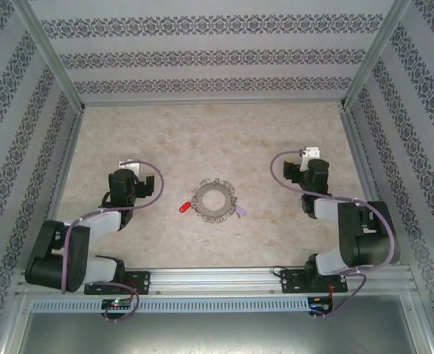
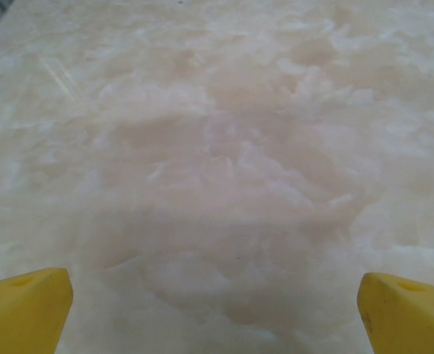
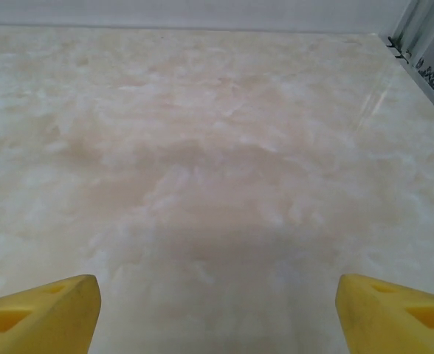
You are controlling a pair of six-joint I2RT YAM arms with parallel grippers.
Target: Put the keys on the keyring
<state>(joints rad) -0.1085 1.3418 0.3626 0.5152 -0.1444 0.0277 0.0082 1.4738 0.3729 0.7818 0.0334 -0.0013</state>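
Jaws of the left gripper stand wide apart over the pale marbled tabletop, holding nothing. A red-tagged small metal key lies just beside the left rim of the wide flat grey metal keyring at mid-table, a lilac-tagged key at its right rim. The right gripper gapes wide too, empty

Grey keyring, red key tag, lilac key tag, cream marbled table, floral-striped grey-white walls.
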